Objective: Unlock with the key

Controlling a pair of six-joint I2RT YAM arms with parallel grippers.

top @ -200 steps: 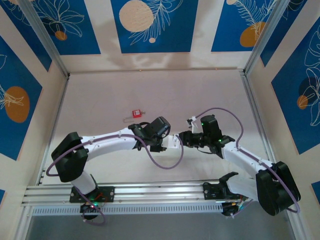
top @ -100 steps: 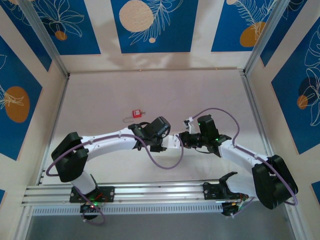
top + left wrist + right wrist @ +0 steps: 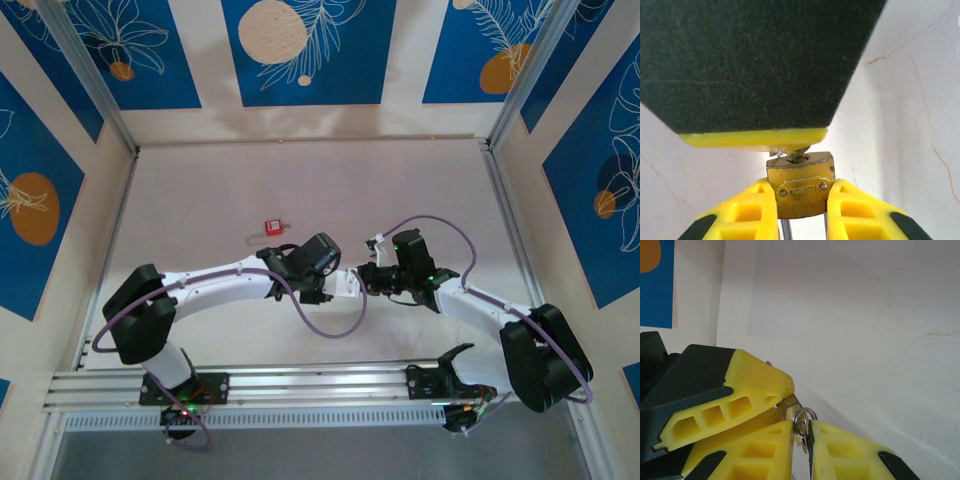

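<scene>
Left gripper clamps the brass padlock while the right gripper is still closing on the key, right at that padlock's end.

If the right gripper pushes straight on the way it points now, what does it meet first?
Probably the brass padlock clamped in the left gripper: the key between the right gripper's fingers looks to be right at its face, though depth is unclear.
</scene>
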